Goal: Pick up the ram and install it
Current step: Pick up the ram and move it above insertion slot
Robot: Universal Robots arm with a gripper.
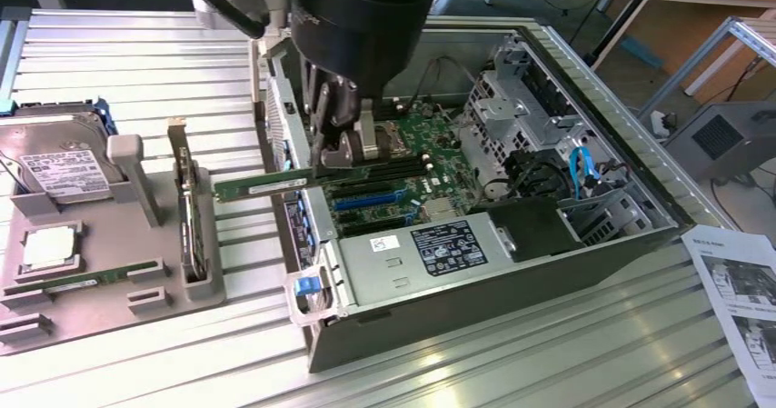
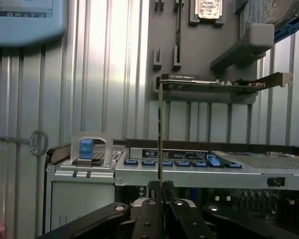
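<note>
The ram (image 1: 258,186) is a long thin green stick, and my gripper (image 1: 343,158) is shut on one end of it. It hangs level above the left wall of the open computer case (image 1: 485,317), its free end reaching out toward the exterior view's left, just over the motherboard (image 1: 424,140) and its dark slots. In the wrist view the ram (image 2: 160,129) appears edge-on as a thin line rising from between my gripper (image 2: 160,188) fingers.
A grey parts tray (image 1: 122,313) on the exterior view's left holds a hard drive (image 1: 61,163), a silver processor (image 1: 46,247), another green stick (image 1: 91,279) and an upright expansion card (image 1: 188,213). A paper sheet (image 1: 740,290) lies at the right. A pendant (image 2: 25,20) rests on the slatted table.
</note>
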